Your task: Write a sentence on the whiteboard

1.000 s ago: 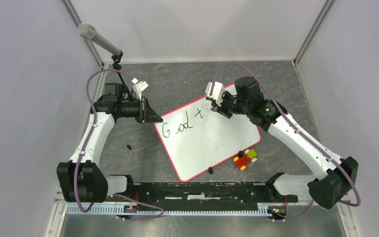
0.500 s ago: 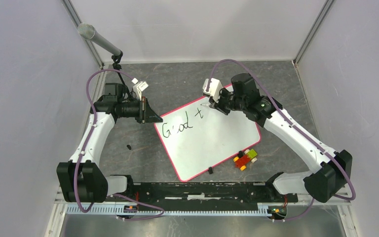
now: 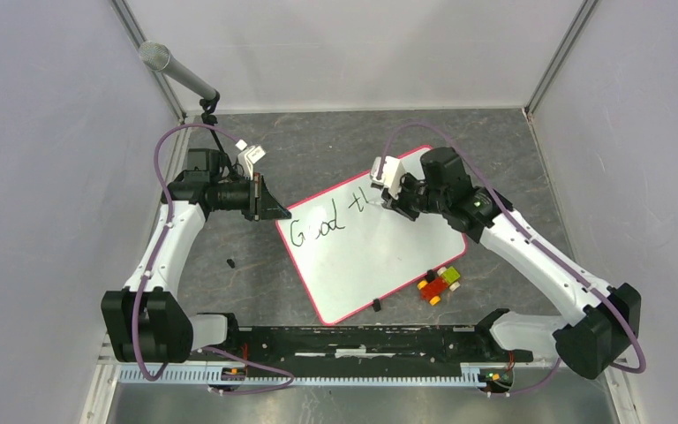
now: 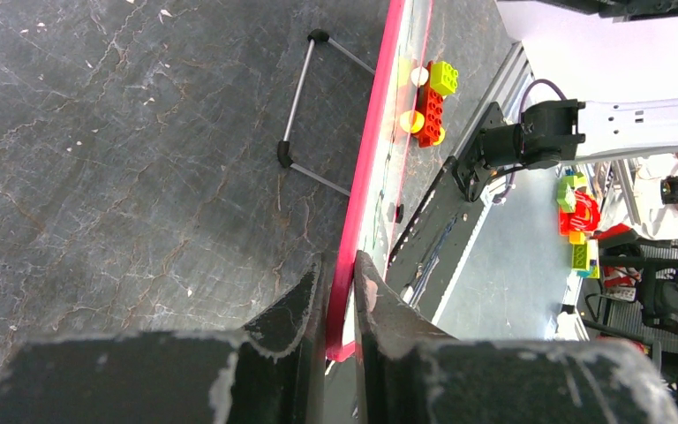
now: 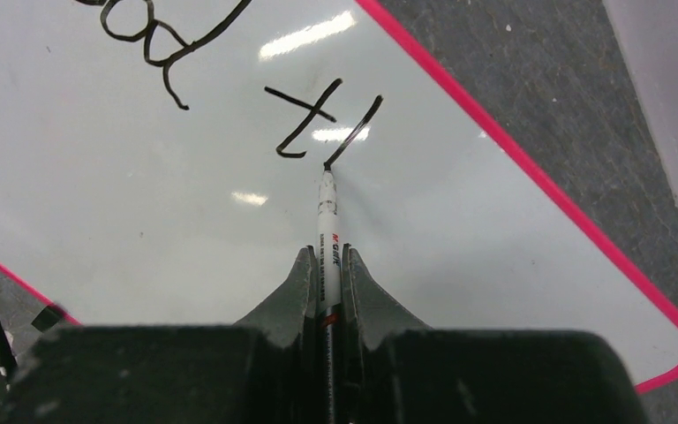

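The right gripper (image 5: 327, 265) is clamped on a white marker (image 5: 327, 208), whose tip touches the whiteboard (image 5: 124, 230) at the foot of a slanted stroke; the sentence (image 3: 328, 223) reads only "Good t" plus that stroke; the left gripper (image 4: 340, 274) pinches the whiteboard's pink rim at its left corner; the whiteboard is held up at a tilt over the dark table (image 3: 318, 141), with toy bricks (image 3: 440, 284) just beside its right edge.
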You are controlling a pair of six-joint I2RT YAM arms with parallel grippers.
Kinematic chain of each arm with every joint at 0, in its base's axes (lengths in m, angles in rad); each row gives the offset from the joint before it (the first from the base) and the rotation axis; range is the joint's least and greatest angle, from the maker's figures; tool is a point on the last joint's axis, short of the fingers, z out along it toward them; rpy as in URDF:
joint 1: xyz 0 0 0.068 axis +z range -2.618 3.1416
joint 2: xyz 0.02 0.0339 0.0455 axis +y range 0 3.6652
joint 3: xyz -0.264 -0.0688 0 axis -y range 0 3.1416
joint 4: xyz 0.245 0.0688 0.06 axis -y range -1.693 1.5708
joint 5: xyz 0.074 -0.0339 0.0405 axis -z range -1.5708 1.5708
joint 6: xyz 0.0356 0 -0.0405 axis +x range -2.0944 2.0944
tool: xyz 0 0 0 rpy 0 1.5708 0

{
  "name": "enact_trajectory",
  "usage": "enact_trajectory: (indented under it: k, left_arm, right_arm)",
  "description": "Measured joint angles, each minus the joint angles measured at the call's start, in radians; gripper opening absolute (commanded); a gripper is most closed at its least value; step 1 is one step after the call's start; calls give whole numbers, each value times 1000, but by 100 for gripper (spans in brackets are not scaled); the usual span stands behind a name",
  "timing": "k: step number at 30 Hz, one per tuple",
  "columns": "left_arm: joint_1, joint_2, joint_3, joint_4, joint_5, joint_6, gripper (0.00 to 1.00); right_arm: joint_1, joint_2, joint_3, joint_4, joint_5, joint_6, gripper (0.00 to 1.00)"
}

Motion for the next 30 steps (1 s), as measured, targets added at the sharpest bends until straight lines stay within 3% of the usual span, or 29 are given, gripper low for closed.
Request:
enact_trajectory:
  k: [12,30]
  left_arm:
    - [-3,-6,-1,0,-3,0,2]
    - [-4,-6,-1,0,-10,1,2]
  right_arm:
    - [0,-42,-58,-13,-14,16,0]
    - [0,30,36,-3,8,17,0]
